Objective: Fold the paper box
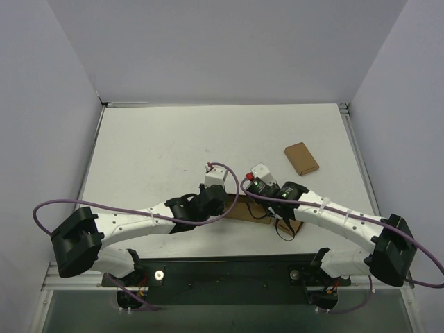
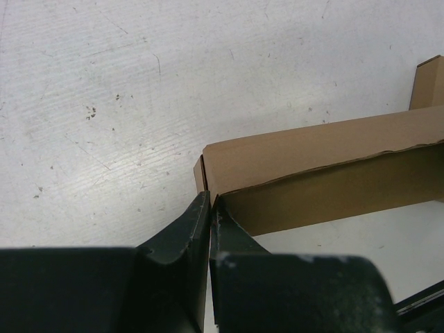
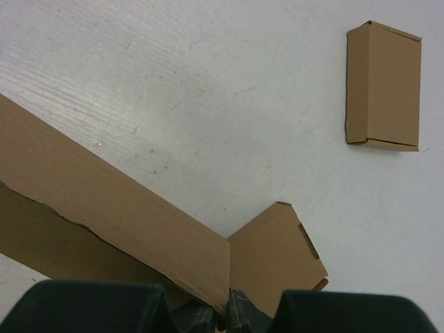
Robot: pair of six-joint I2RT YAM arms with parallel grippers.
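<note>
- Arms meet over the near middle of the table (image 1: 159, 152) in the overhead view. The paper box (image 1: 241, 210) lies under them, mostly covered, with only brown slivers showing between the wrists.
- From up here I place the left gripper (image 1: 220, 205) and the right gripper (image 1: 267, 207) at opposite ends of the cardboard, but I cannot read either set of jaws. A small closed box (image 1: 301, 158) lies well apart, toward the far right.
- Left wrist view: the fingers (image 2: 187, 229) are pressed together with only a thin seam between them, at the near corner of a raised long wall (image 2: 312, 152). I read that as clenched on the cardboard edge. The wall stands on its long edge with its top strip folded over, and runs off right to where a short flap (image 2: 430, 80) sticks up.
- Right wrist view: the fingertips (image 3: 239, 312) barely show at the bottom edge, drawn close on either side of the crease where the long wall meets an end flap (image 3: 274, 257). To me that is a pinch on the cardboard. The end flap splays outward and is not tucked.
- Progress, my judgement: one long wall is up and gripped at both ends, but there is no closed box shape yet. The end flaps need turning in, and the remaining walls need raising and locking. I call it early to midway.
</note>
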